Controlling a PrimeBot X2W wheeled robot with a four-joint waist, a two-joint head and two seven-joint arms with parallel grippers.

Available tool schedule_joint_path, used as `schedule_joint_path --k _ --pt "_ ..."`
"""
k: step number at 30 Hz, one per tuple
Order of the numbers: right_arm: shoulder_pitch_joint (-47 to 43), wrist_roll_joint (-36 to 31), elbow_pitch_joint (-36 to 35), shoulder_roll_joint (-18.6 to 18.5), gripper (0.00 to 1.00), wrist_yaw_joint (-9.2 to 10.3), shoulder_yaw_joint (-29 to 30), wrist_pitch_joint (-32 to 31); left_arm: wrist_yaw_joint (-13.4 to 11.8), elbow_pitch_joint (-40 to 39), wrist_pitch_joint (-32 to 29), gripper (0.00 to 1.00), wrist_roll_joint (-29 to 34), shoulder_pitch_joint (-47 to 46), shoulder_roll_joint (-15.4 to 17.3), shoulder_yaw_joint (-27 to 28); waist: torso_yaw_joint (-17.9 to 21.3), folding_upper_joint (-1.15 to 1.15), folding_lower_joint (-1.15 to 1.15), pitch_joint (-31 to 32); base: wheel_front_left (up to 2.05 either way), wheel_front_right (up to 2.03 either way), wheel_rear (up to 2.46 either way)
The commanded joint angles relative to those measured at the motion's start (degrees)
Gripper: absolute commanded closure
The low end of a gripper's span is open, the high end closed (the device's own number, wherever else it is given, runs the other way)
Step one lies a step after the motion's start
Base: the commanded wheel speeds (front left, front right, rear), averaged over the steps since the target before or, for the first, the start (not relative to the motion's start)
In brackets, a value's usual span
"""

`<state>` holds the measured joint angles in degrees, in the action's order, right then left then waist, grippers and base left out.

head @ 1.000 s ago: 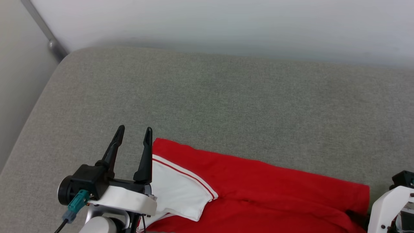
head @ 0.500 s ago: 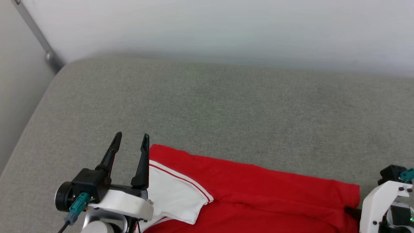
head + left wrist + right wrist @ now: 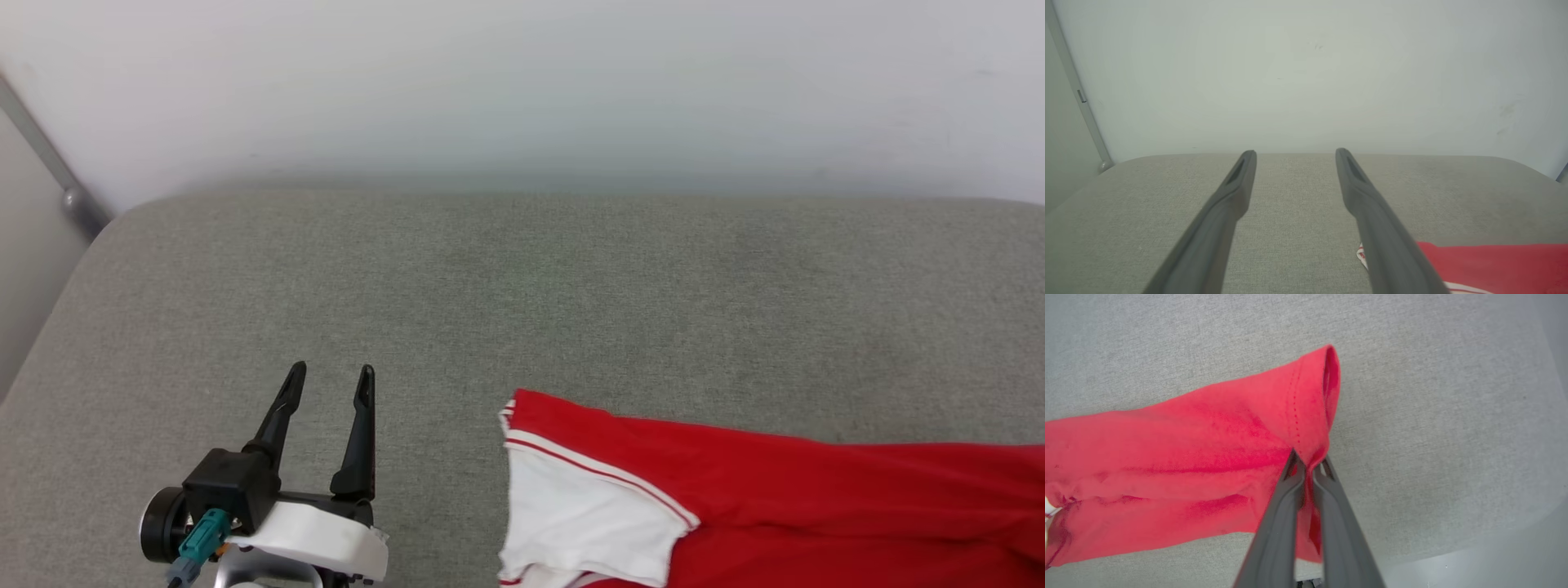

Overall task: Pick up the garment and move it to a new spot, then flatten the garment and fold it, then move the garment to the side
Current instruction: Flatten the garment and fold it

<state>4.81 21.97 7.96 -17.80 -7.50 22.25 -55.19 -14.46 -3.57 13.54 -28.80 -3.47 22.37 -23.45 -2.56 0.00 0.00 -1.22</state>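
Observation:
The garment is a red shirt with a white, red-striped sleeve, lying at the lower right of the grey cushion in the head view. Its red edge also shows in the left wrist view. In the right wrist view my right gripper is shut on the garment, pinching the red cloth near its stitched hem. My left gripper stands open at the lower left, well to the left of the white sleeve, with nothing between its fingers.
The grey cushion stretches wide behind and left of the garment. A pale wall rises behind it, and a grey metal bar runs down at the far left. The cushion's rounded edge drops off right of my right gripper.
The garment has slid to the right, away from my left gripper, which now stands apart from the white sleeve. The head camera has also tilted up and my right arm has left its view.

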Motion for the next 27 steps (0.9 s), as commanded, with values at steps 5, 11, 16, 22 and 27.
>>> schedule_joint_path --k 5,11,16,22,27 --pt "2.33 0.06 -2.81 1.46 1.00 0.02 5.07 -3.13 -0.33 0.06 0.26 0.00 -0.30 0.80 -0.08 -0.11 1.28 0.00 0.00 0.16 0.00 0.00 0.00" --pt "4.81 7.80 -3.21 10.20 1.00 0.02 4.86 -9.66 -0.20 0.44 0.01 0.00 -0.56 0.12 -0.21 -0.37 1.85 0.00 0.00 -0.18 0.00 0.00 0.00" --pt "4.65 15.78 -2.05 14.36 1.00 0.02 1.95 -11.75 0.34 1.12 -0.50 0.00 -0.66 -0.61 -0.17 -0.94 1.31 0.00 0.00 -0.07 0.00 0.00 0.00" --pt "5.00 28.73 3.48 14.99 1.00 0.02 -7.48 -7.15 0.58 1.42 -1.24 0.00 -0.58 -1.44 -0.08 -1.61 0.28 0.00 0.00 -0.20 0.00 0.00 0.00" --pt "6.88 39.57 9.64 14.99 1.00 0.02 -19.93 2.27 0.94 1.62 -1.75 0.00 -0.51 -2.15 -0.33 -2.36 -0.94 0.00 0.00 -0.33 0.00 0.00 0.00"
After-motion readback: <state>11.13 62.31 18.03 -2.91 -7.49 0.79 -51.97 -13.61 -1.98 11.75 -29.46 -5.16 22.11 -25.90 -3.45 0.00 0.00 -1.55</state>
